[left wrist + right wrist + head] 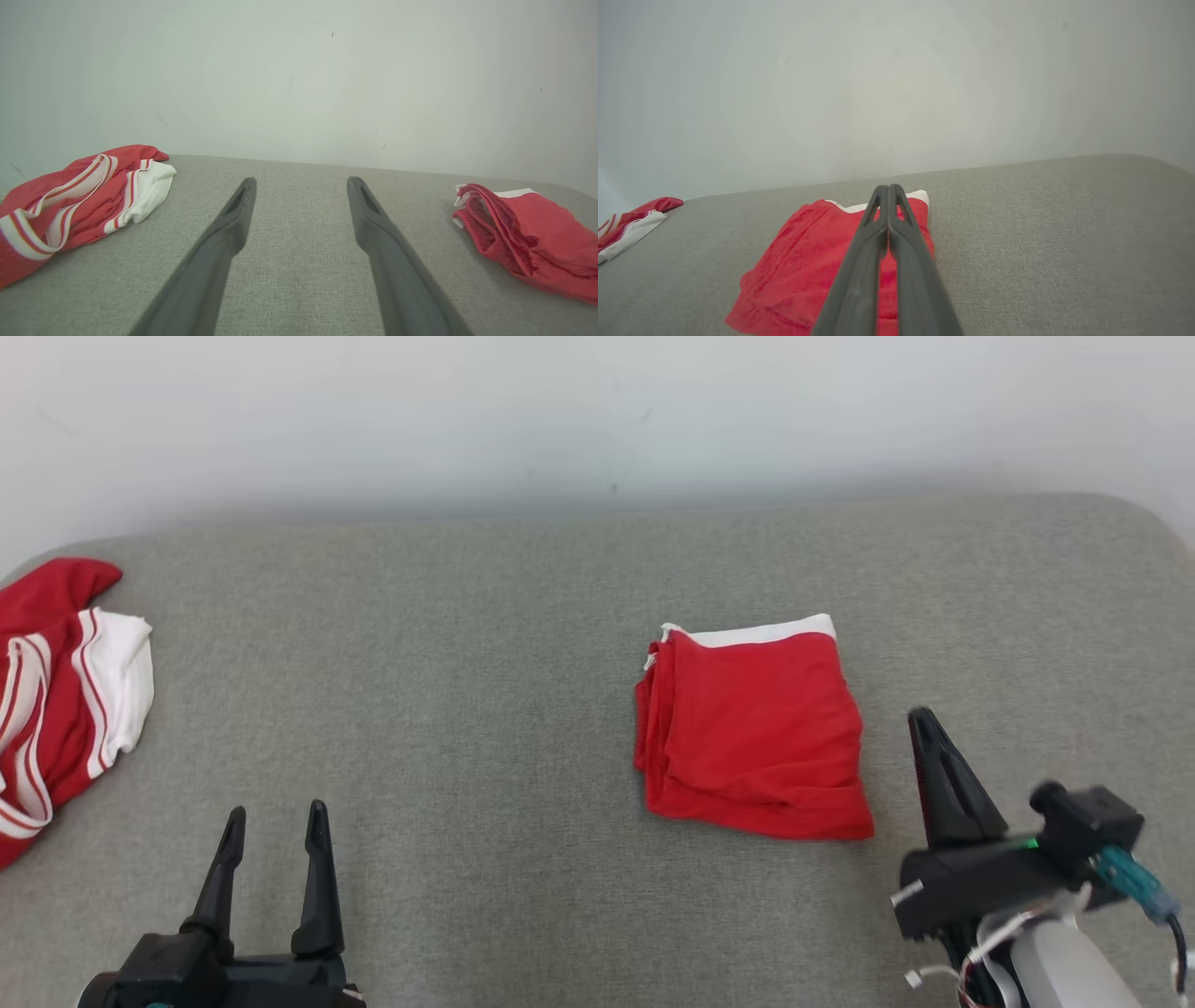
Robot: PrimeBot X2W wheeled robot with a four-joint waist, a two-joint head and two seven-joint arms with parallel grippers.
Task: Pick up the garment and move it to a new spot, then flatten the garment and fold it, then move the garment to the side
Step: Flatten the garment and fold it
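Left tool (277, 809), 8 o'clock: spread wide, empty. Right tool (922, 721), 4 o'clock: closed, empty. Folded red garment (752, 733) at its 9 o'clock.

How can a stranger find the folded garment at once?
Look at the grey padded surface before the pale wall. Right of its middle lies the folded garment, a plain red square with one white edge. The other garment, far left, is crumpled and striped.
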